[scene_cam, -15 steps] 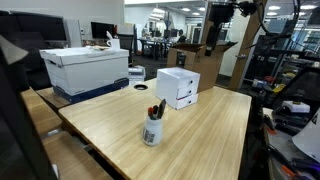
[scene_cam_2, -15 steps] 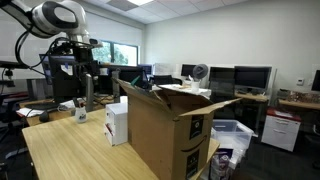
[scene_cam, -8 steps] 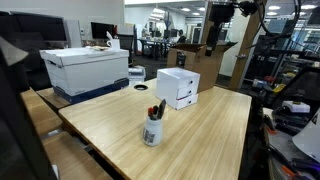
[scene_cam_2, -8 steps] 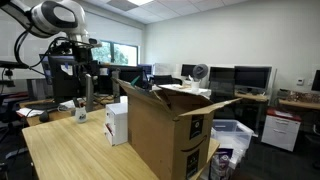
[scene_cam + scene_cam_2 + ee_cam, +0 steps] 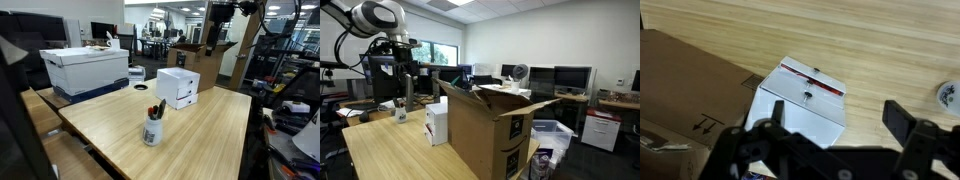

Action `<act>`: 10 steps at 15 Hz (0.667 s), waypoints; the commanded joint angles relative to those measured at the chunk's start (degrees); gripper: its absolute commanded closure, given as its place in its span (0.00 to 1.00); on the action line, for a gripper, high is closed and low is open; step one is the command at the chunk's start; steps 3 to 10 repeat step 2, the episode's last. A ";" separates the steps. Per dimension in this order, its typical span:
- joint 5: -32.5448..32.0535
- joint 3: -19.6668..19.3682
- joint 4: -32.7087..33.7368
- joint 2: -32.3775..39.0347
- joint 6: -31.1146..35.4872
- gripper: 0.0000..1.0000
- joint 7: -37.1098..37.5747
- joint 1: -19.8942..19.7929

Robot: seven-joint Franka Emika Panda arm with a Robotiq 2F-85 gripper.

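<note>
Over a pale wooden table, the gripper hangs well clear of the surface, its two dark fingers spread wide with nothing between them. Directly beneath it in the wrist view stands a small white drawer box, apart from the fingers, with its dark handles showing. In an exterior view the same drawer box stands near the far end of the table.

The tabletop is light wood with a visible grain. A cup of pens stands upright nearer the camera, well apart from the drawer box. In the wrist view only the cup's side shows, at the right edge. A large white storage bin rests on a blue base toward one side of the table. An open cardboard box, its flaps raised, fills the foreground of an exterior view. In the wrist view it lies just beside the drawer box, and whether the two touch cannot be told.

Around the table is an open office. Rows of desks and ceiling lights run into the distance, and dark monitors line a bench against a pale wall. A window shows greenery behind the arm.
</note>
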 commanded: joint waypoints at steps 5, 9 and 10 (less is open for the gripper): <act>0.29 0.59 0.08 -0.01 -0.09 0.00 -0.22 -0.61; 0.29 0.59 0.08 -0.01 -0.09 0.00 -0.22 -0.61; 0.29 0.59 0.08 -0.01 -0.09 0.00 -0.22 -0.61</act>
